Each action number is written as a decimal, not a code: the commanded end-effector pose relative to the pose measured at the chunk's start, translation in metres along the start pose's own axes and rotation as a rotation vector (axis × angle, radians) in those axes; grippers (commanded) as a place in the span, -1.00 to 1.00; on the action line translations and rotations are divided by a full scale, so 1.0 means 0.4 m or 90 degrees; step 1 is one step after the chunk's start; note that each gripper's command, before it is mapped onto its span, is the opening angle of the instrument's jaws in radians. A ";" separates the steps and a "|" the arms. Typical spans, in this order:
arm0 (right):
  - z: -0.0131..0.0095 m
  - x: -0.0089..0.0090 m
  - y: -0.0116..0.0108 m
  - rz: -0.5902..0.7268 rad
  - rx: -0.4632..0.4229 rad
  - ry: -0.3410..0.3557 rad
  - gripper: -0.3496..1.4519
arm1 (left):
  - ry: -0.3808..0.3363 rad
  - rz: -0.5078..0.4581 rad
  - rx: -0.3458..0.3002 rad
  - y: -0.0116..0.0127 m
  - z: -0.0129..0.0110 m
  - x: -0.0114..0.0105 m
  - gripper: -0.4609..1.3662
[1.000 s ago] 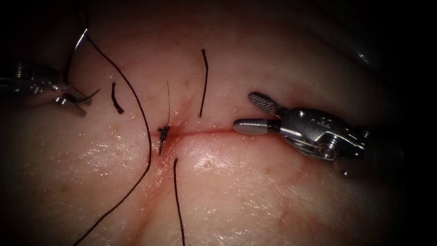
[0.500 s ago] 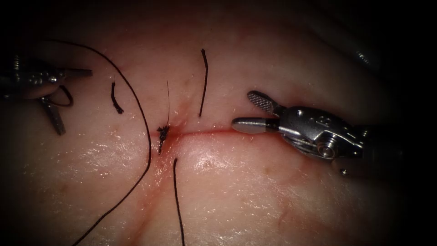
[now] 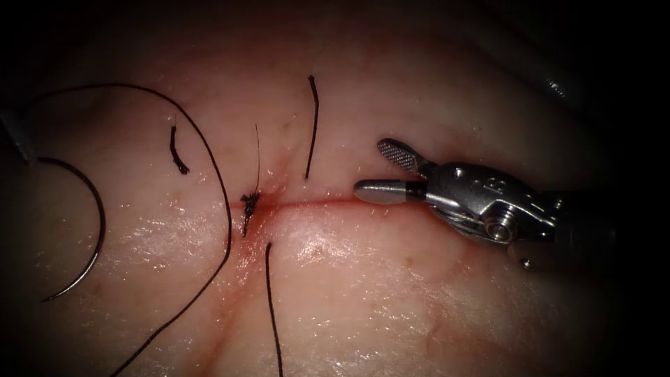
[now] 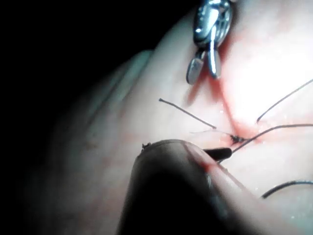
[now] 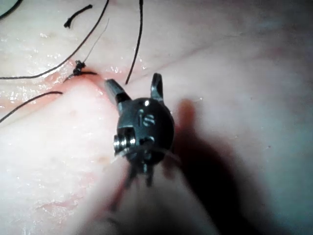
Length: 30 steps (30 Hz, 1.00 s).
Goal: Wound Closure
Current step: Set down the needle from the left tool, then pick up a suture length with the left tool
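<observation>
Needle [image 3: 89, 216] outside tissue [image 3: 363, 293]; right gripper [image 3: 380, 171] open, empty.

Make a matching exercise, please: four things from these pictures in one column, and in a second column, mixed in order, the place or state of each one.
Things:
1. needle
2. right tool
3. knot
4. short cut end of thread

Places or states:
A. at the left end of the cut
B. far to the left of the cut, whole curve showing, not in the tissue
C. jaws open, holding nothing, over the cut's right part
D. loose on the tissue, between needle and knot

Pairs: 1-B, 2-C, 3-A, 4-D.

Whether the left tool, by the needle's end, holds it cannot be told.
</observation>
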 end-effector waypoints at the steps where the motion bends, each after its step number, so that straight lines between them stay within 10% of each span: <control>1: 0.0006 0.0000 -0.0002 0.001 0.004 0.001 0.71 | 0.012 0.006 0.013 -0.0003 -0.0008 0.0006 0.77; 5: 0.0015 0.0004 -0.0016 0.002 0.008 0.002 0.71 | 0.083 -0.013 0.054 -0.0026 -0.0033 0.0039 0.67; 10: 0.0010 0.0013 -0.0018 0.004 0.015 0.001 0.71 | 0.142 -0.021 0.063 -0.0004 -0.0017 0.0034 -0.06; 30: -0.0002 0.0047 -0.0002 -0.038 0.044 0.002 0.77 | 0.190 0.034 0.036 0.0134 0.0181 -0.0068 -0.04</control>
